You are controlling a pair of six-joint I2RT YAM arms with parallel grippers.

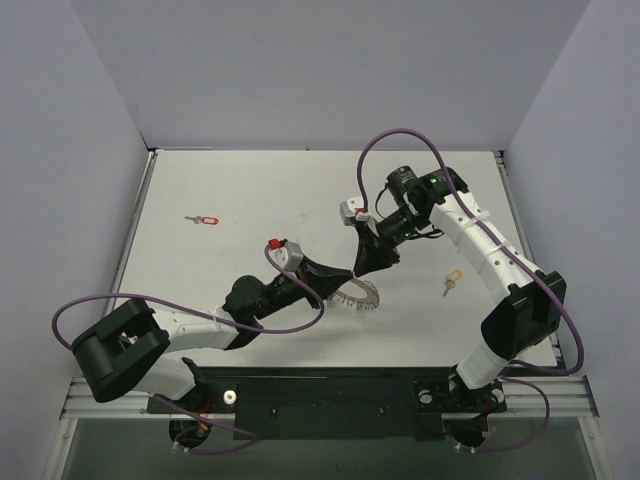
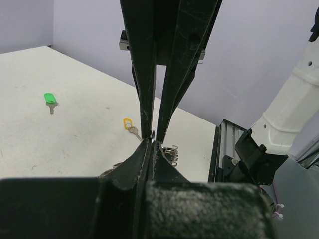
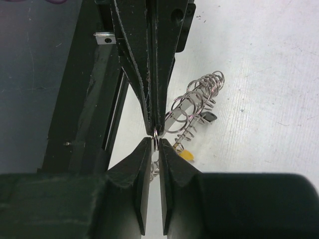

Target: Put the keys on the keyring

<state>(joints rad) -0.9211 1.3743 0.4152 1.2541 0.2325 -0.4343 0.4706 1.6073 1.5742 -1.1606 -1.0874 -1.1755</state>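
Spreading under both arms, a matte white tabletop [image 1: 250, 190] carries faint scuffs and specks, and plain pale lavender walls [image 1: 330, 70] close it in on three sides. A silver aluminium rail [image 1: 100, 402] runs along the near edge, and purple cables [image 1: 400, 135] loop above the arms.

The large silver-grey wire keyring [image 1: 364, 298], its rim a row of small loops, hangs in the air above the middle of the table. The left gripper [image 2: 151, 144] is fully closed, pinching the keyring's wire at its fingertips. The right gripper [image 3: 155, 144] meets it tip to tip from the opposite side, its fingers drawn in to a narrow slot and closing on the same wire. A small dark grey key head [image 3: 210, 116] rests against the keyring's loops.

A small silver key with a red plastic head [image 1: 205, 219] lies well to the left of the keyring and farther back. A yellow-headed silver key [image 1: 452, 281] lies to the keyring's right, apart from it. A green-headed silver key [image 2: 49, 98] lies beyond the yellow one in the left wrist view, well apart from the keyring.
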